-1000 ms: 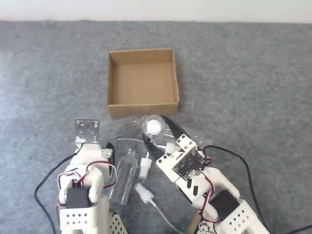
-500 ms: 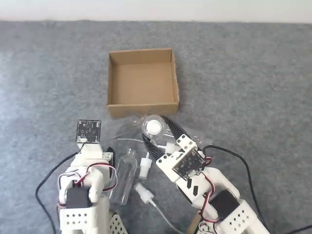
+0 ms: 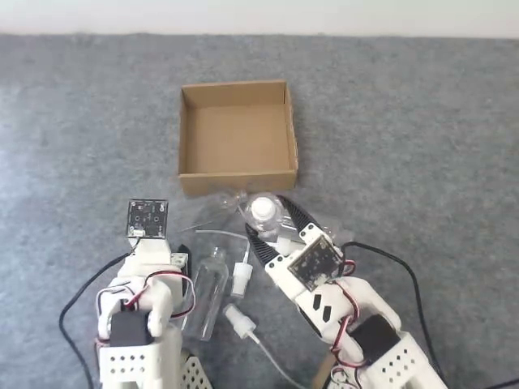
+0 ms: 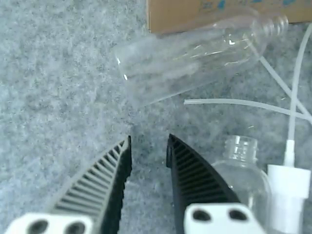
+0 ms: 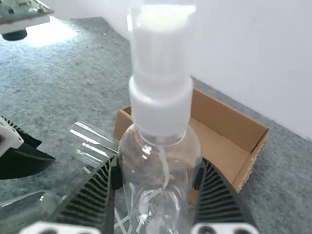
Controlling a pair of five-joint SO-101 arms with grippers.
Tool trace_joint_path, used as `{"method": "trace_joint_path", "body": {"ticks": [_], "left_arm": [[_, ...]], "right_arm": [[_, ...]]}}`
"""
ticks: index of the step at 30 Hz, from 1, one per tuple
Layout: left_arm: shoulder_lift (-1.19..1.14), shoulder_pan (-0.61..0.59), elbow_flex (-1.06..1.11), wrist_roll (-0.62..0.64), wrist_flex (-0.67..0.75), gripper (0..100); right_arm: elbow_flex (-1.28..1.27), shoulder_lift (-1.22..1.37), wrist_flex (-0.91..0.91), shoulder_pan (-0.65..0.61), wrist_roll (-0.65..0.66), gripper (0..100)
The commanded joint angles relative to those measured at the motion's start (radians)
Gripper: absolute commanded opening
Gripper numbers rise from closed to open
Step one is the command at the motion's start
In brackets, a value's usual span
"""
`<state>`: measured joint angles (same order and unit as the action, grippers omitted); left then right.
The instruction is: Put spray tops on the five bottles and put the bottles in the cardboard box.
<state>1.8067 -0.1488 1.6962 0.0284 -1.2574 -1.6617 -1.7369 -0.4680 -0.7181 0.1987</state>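
The right jaws clamp a capped bottle (image 5: 158, 146) upright between them, likely for carrying into the cardboard box (image 5: 229, 141) just ahead, while the left jaws sit narrowly parted and empty beside an uncapped bottle (image 4: 243, 168).

- I see my left claw (image 4: 148, 140) low over the bench (image 4: 58, 97), jaws slightly parted, nothing between them.
- My right claw (image 5: 155, 178) is clamped on a capped bottle (image 5: 158, 146), with its arm (image 3: 349, 312) extended forward.
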Motion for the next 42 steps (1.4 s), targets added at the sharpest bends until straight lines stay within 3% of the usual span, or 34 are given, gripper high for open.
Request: {"method": "trace_joint_path", "body": {"ticks": [1,6,12,33,42], "left_arm": [[0.012,-0.002,-0.012,-0.003,-0.005,11],[0.012,-0.002,-0.012,-0.003,-0.005,11],[0.012,-0.002,-0.012,-0.003,-0.005,11],[0.012,-0.002,-0.012,-0.003,-0.005,11],[0.012,-0.002,-0.012,-0.003,-0.005,11]], "right_arm": [[0.052,-0.021,-0.007,0.015,-0.02,6.9],[0.074,-0.01,-0.013,0.015,-0.02,6.9],[0.195,-0.01,-0.165,0.015,-0.028,6.9],[0.31,-0.001,-0.262,0.015,-0.028,6.9],[0.453,0.295,-0.251,0.015,-0.028,6.9]]}}
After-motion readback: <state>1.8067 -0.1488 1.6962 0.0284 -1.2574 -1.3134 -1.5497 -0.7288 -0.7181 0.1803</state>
